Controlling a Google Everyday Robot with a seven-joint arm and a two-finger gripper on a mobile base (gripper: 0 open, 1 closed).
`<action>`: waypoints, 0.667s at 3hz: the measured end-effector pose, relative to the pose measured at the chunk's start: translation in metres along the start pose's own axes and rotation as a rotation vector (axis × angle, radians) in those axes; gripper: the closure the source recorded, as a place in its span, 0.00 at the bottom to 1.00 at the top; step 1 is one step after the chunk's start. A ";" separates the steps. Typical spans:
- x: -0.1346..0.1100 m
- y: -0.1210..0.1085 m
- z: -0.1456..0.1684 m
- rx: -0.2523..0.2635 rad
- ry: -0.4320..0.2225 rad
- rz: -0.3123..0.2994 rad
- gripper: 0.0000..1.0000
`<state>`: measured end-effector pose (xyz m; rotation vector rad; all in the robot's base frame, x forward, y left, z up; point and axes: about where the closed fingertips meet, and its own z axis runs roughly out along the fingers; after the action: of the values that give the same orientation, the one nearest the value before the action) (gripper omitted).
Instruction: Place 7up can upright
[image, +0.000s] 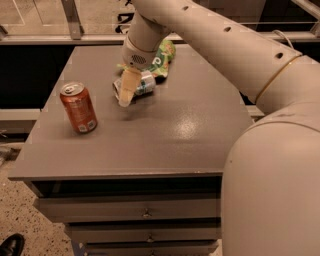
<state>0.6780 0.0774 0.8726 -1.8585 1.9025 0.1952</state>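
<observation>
The 7up can lies on its side on the grey table, toward the back, with its silver top facing left. It is silvery-white with green markings. My gripper hangs from the arm straight down onto the can's left end, its tan tip in front of the can and above the tabletop. The part of the can behind the gripper is hidden.
An orange-red soda can stands upright at the table's left. A green crinkled snack bag lies just behind the 7up can. My large arm crosses the right side of the view. Drawers sit under the tabletop.
</observation>
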 end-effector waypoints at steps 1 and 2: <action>0.008 0.004 0.000 -0.066 0.037 -0.067 0.00; 0.013 0.007 0.004 -0.107 0.053 -0.091 0.00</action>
<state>0.6720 0.0675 0.8621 -2.0350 1.8700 0.2238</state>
